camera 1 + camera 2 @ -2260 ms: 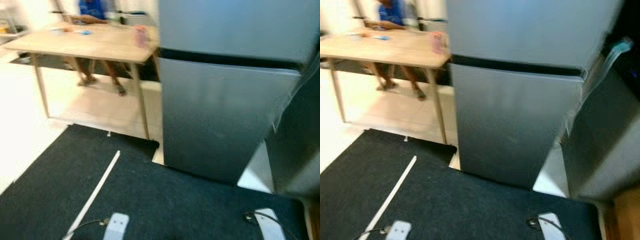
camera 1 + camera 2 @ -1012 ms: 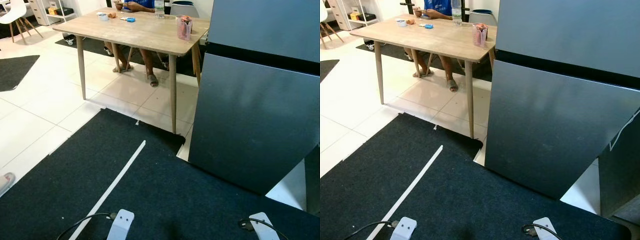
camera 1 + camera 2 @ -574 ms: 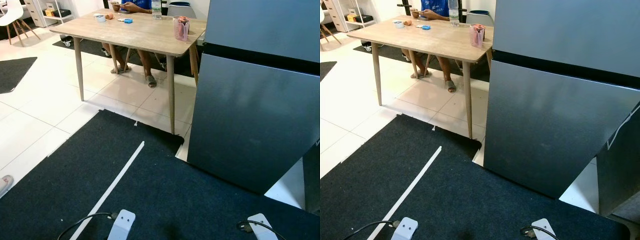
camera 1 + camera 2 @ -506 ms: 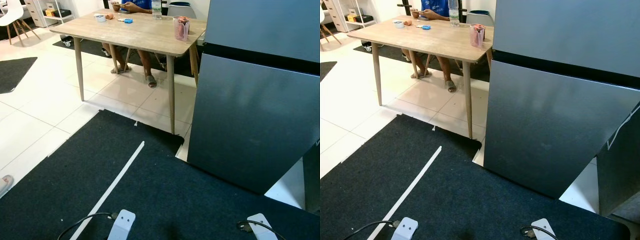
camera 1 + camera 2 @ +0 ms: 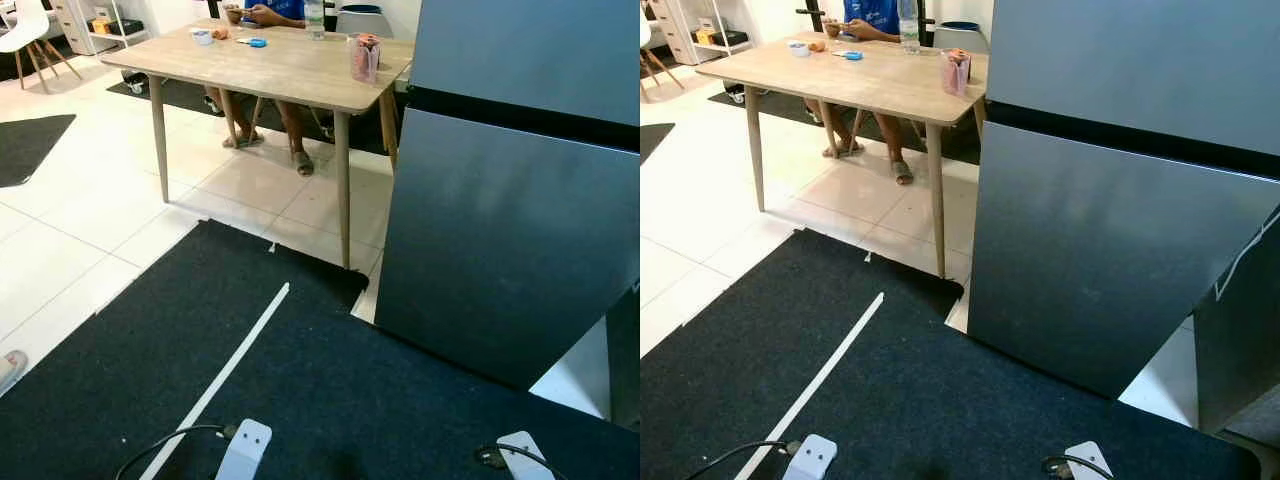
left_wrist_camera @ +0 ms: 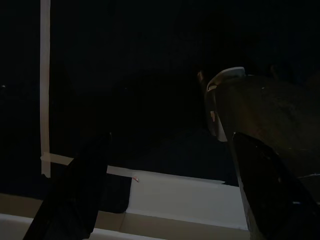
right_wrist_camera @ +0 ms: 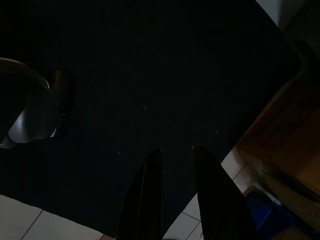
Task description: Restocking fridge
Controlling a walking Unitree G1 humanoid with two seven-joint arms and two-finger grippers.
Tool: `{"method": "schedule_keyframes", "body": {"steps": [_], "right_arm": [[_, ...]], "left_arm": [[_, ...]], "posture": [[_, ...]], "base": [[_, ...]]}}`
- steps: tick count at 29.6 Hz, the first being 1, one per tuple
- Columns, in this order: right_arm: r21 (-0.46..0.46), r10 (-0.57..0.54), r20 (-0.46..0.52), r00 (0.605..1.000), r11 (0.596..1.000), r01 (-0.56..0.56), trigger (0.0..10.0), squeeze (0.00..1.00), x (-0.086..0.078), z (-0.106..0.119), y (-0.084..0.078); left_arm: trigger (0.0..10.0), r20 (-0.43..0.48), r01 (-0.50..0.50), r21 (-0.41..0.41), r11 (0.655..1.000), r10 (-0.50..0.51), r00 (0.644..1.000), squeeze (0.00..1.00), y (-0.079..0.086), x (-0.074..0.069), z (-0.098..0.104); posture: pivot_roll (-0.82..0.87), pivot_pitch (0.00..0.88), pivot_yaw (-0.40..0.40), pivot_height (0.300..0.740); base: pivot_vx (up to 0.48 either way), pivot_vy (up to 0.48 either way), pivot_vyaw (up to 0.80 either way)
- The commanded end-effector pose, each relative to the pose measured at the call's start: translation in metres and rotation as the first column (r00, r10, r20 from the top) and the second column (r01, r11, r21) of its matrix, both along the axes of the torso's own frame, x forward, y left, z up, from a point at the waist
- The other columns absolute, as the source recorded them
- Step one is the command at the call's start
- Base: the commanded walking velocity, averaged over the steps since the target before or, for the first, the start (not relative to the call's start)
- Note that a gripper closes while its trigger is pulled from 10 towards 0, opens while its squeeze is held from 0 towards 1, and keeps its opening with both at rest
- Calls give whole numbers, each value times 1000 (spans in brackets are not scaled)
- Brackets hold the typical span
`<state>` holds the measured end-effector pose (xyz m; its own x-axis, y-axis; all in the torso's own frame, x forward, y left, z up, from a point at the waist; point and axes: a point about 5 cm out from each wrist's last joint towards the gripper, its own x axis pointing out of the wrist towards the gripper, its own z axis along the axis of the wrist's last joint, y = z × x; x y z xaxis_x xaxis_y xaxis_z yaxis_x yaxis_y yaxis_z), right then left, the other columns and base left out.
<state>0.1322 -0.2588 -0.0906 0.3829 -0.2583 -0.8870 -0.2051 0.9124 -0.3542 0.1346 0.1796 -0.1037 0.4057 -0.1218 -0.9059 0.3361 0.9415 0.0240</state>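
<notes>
The tall grey steel fridge (image 5: 1110, 230) ran off the top and right edges, its handle out of sight. A person in a blue shirt (image 5: 868, 14) behind the pale wooden table (image 5: 855, 75) was cut at the chest (legs showing beneath the tabletop). Small items on the table's far end (image 5: 800, 46) were too tiny to identify. Both wrist views were nearly black.

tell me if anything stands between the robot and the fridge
Nothing visible does. Open black carpet runs straight up to the closed fridge. The wooden table stands off to the fridge's left, and both claws hang low, left claw and right claw.
</notes>
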Motion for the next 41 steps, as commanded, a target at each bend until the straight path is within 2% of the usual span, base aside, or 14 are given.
{"method": "schedule_keyframes", "body": {"steps": [1,24,31,41], "right_arm": [[5,1,-16,1000,1000,-1,10000,0,-3,-2,2],[2,-15,-15,1000,1000,15,10000,0,-2,-2,2],[45,-53,18,998,998,52,10000,0,0,-1,3],[41,-58,8,998,998,58,10000,0,2,1,0]], "left_arm": [[10000,-11,7,7,1000,-7,1000,0,4,-1,0],[10000,-10,22,9,1000,-22,1000,0,3,0,0],[10000,-9,25,10,1000,-25,1000,0,3,0,0],[10000,-8,16,6,1000,-16,1000,0,4,1,1]], "posture": [[-6,0,-6,740],[-2,0,-2,740],[0,0,0,740],[0,0,0,740]], "base": [[0,0,0],[0,0,0],[0,0,0],[0,0,800]]}}
